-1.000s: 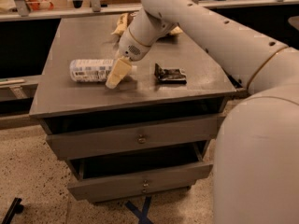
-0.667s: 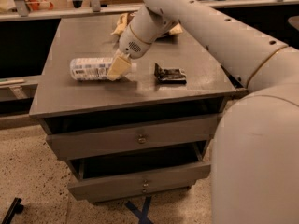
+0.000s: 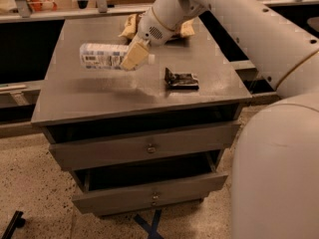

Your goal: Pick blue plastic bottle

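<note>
The gripper (image 3: 134,57) is clamped on the cap end of the one blue plastic bottle (image 3: 102,56), which lies sideways with its body jutting out to the claw's left in view. It seems to hang just above the grey cabinet (image 3: 75,98), going by the shadow beneath. One black packet (image 3: 182,78) lies right of the claw, one brown snack bag (image 3: 128,26) sits behind it, and two drawers (image 3: 149,146) are below

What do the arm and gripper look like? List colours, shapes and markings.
The arm is glossy off-white, built of thick rounded tubes with thin tan rings at the joints and small dark dots. The gripper, over the grey table at the blue plastic bottle, has a round grey grille and flat tan fingers. No cables show.
</note>
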Robot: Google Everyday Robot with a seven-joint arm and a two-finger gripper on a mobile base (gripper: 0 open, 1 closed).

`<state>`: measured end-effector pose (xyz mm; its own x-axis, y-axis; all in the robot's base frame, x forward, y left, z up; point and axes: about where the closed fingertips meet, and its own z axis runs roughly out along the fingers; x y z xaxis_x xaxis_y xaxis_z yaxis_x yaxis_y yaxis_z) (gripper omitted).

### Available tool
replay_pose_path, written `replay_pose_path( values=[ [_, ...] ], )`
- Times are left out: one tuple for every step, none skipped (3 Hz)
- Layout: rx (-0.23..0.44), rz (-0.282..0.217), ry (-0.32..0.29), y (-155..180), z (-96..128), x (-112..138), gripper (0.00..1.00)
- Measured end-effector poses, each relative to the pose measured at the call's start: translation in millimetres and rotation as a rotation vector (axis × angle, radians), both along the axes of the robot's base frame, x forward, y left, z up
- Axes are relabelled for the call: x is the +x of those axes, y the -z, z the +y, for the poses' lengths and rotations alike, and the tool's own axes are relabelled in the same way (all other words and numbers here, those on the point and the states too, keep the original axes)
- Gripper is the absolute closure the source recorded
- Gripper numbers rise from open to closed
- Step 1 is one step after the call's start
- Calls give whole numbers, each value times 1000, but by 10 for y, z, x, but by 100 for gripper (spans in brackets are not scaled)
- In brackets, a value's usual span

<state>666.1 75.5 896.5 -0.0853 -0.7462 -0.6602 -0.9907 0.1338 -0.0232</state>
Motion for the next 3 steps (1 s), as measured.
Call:
replay_pose_path(
  values=[
    [-15, -11, 21, -74, -169, 40, 100],
    [19, -11, 24, -99, -365, 77, 100],
    [56, -30, -4, -214, -671, 124, 100]
  ],
)
